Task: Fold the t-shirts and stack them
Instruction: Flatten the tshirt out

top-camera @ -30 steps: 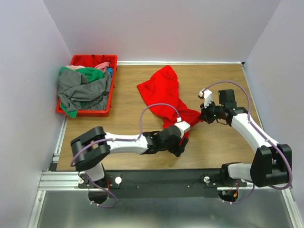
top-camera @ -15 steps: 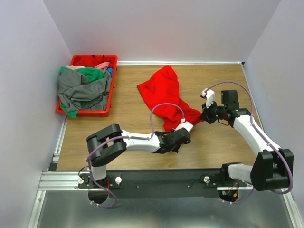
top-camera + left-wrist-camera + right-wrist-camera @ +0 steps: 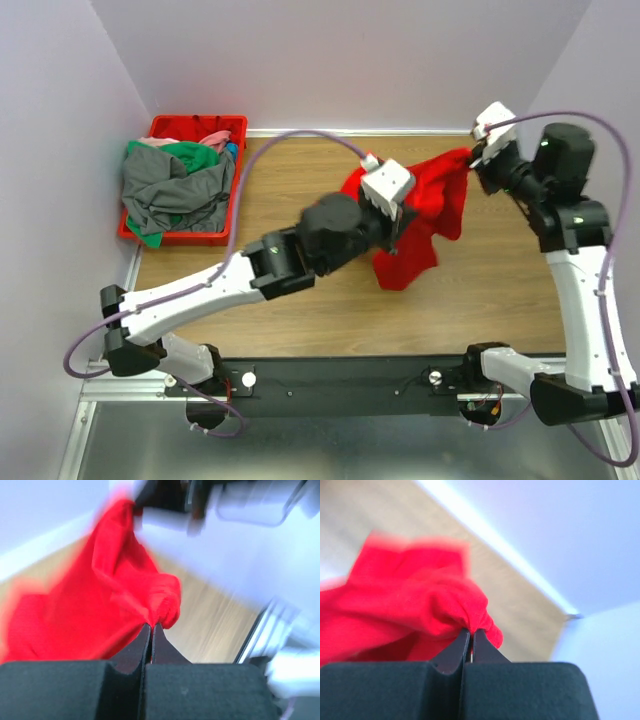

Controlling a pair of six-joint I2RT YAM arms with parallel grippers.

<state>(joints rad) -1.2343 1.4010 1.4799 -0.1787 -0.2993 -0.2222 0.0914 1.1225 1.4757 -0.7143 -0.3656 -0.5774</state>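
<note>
You hold the red shirt up off the counter, strung between your two hands over the far right part of the wood. Your left hand is pinched tight on a bunched fold of red cloth, with the fabric gathered right at its tips. Your right hand is clamped the same way on another bunch of the shirt, high up near the far right corner. Between the two grips the cloth sags, and a loose tail hangs toward the counter below your left hand. Both wrist views are blurred, so you cannot tell which edge or corner each hand has.

The other shirts, grey, green and pink, lie heaped in the red crate at the far left, well apart from this one.

This looks like the spreading step: you are opening the shirt in the air so it can lie flat for folding. No folded shirt shows anywhere, so the task seems barely begun. Next, draw your hands apart until the cloth hangs taut. Then lower it so the tail meets the bare wood first and the rest lays out flat. If the grips turn out to be mid-cloth, expect to set it down and take new holds.
</note>
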